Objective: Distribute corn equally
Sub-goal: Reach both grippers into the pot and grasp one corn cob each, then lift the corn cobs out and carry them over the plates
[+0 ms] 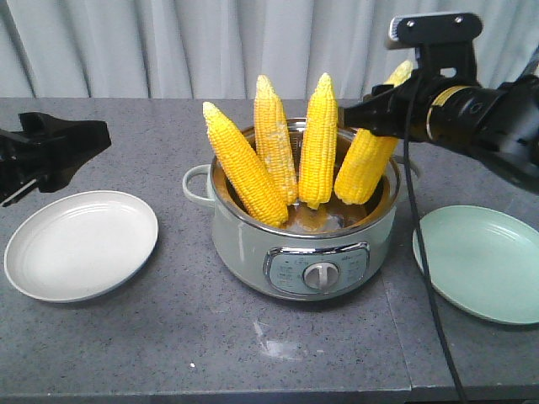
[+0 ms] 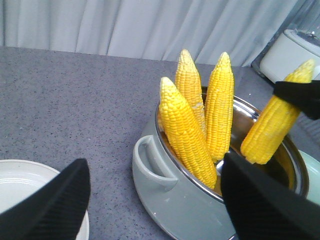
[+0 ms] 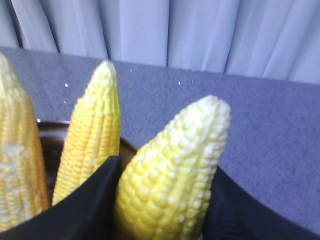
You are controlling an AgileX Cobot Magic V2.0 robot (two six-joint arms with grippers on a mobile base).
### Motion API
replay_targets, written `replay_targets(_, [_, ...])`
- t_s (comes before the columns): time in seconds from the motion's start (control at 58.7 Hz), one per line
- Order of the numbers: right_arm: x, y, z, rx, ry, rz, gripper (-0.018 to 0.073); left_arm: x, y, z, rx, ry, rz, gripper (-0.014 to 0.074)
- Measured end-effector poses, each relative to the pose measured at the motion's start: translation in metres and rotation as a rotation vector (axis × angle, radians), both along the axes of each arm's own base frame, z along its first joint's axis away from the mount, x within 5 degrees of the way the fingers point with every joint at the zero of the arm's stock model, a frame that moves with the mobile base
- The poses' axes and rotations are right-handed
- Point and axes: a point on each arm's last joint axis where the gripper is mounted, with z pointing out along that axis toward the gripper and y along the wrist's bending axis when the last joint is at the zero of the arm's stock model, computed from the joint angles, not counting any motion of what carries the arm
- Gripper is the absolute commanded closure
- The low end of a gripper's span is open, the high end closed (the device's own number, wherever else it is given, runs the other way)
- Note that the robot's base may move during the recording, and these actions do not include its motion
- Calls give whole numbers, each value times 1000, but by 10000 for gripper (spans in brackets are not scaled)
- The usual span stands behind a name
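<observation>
Left gripper [image 2: 155,162] idles, jaws wide, by the white plate [image 1: 80,244] at the pot's [image 1: 240,236] 9 o'clock. Four corn cobs [image 1: 318,143] lean inside; right gripper [image 1: 375,114] has jaws pinching the 3 o'clock cob [image 1: 364,168] near its tapered tip, so it could slip mid-lift

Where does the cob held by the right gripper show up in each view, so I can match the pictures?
Front: held cob stands rightmost in the pot, leaning right, with the right gripper shut on its upper part.
Left wrist: held cob is near the right edge, tip pointing up-right.
Right wrist: held cob fills the centre foreground between the black fingers.
Shared landmark: the upright cob just left of it.
</observation>
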Motion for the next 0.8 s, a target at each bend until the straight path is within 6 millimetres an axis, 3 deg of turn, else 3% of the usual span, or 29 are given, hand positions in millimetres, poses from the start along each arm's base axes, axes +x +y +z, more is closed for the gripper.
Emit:
replay_targets(0.204, [-50, -22, 69, 16, -208, -8, 568, 22, -8, -5, -26, 57, 1, 61])
replay_targets(0.341, [-106, -52, 117, 17, -354, -88, 567, 48, -17, -7, -13, 81, -8, 61])
replay_targets(0.443, [-147, -74, 140, 4, -434, -157, 567, 68, -29, 0, -14, 61, -43, 61])
replay_targets(0.63, [-193, -100, 156, -38, -490, -242, 566, 101, -67, 17, 26, -33, -169, 61])
replay_targets(0.801, [-211, -113, 157, -92, -477, -299, 564, 133, -93, -6, 60, 10, -211, 61])
